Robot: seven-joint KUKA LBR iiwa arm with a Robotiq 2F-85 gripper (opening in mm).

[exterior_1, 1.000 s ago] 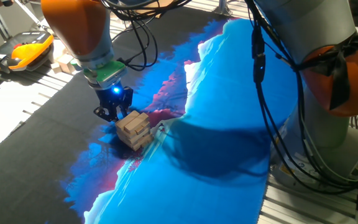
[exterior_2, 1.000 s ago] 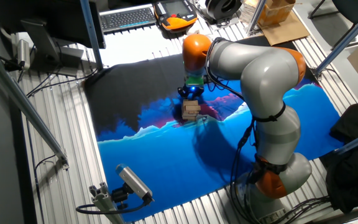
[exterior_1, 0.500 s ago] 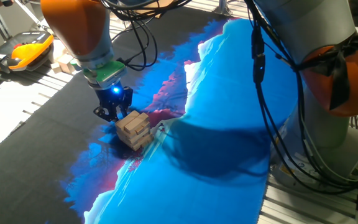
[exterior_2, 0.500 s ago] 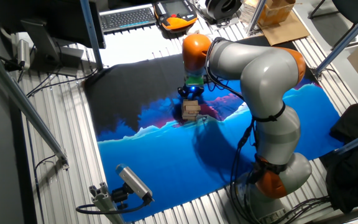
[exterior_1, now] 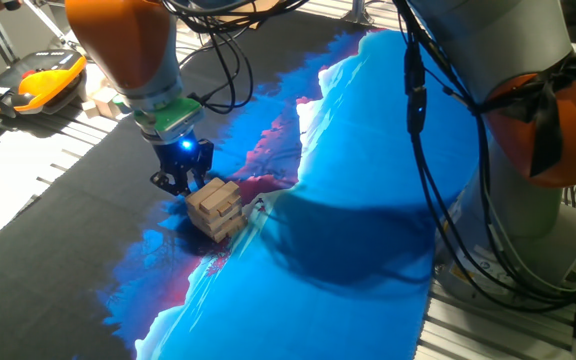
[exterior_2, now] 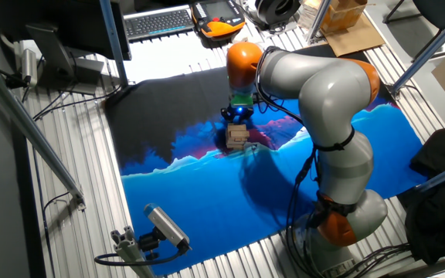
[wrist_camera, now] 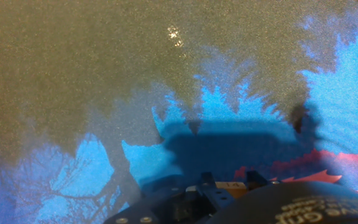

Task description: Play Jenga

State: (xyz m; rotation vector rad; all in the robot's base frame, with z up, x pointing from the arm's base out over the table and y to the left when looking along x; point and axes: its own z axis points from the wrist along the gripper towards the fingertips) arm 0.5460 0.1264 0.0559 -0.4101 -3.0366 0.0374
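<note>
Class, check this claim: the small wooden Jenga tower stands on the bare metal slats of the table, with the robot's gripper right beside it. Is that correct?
Not quite. The Jenga tower stands on the printed blue and black mat, not on bare slats; both fixed views show this. The gripper is indeed right beside it.

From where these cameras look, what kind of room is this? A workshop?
It looks like a robotics lab or test bench. A large grey and orange robot arm stands at a slatted metal table, with a keyboard and an orange handheld controller nearby, and a small Jenga tower on a blue printed cloth.
</note>
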